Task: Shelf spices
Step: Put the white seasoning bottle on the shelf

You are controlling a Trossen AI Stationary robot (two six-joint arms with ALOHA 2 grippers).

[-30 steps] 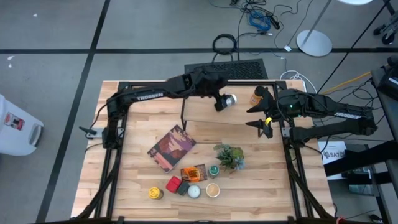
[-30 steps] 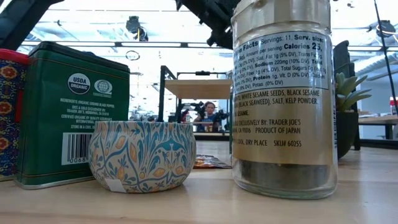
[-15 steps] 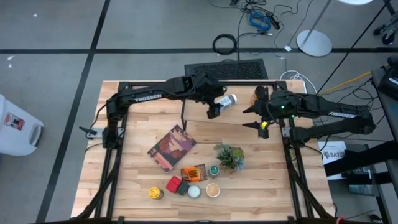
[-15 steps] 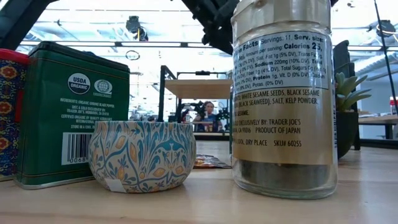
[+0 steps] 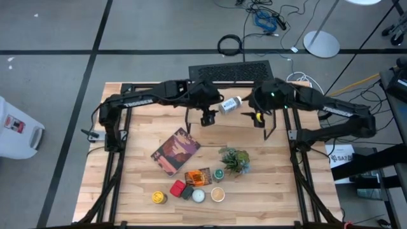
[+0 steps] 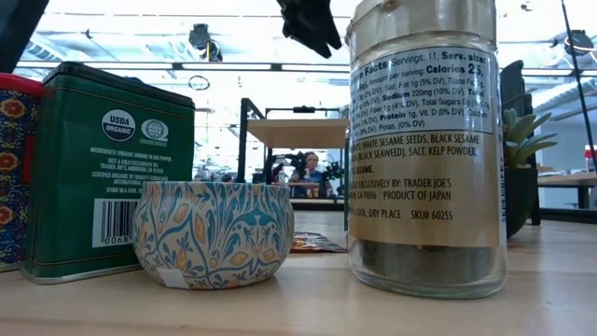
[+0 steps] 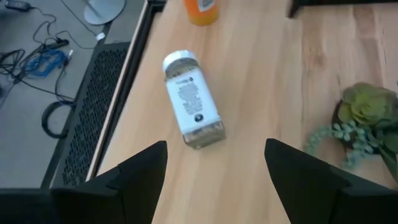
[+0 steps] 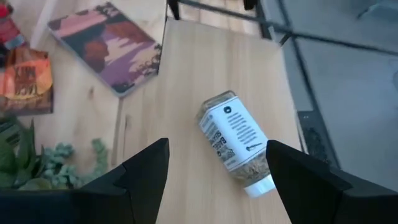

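We find a white-capped spice jar (image 5: 230, 105) lying on its side on the shelf (image 5: 216, 117), the light-wood board toward the table's twelve o'clock edge, with an orange-topped jar (image 7: 201, 9) standing beyond it on the same board. Our left gripper (image 5: 208, 117) hangs just at the jar's nine o'clock and our right gripper (image 5: 259, 117) just at its three o'clock; both have their fingers spread apart and hold nothing. In the left wrist view the jar (image 7: 191, 99) rests clear of the fingertips, label up. We judge it a rigid clear jar, glass or plastic we cannot tell, light and part-filled with seasoning, smooth and square-sided, so it may slip under a sideways nudge. We would take it across the labelled body near its middle, jaws square to its long axis, not at the cap. The remaining spices (image 5: 189, 191) cluster at the table's six o'clock edge beside the potted plant (image 5: 234, 159) and the picture book (image 5: 175, 151).
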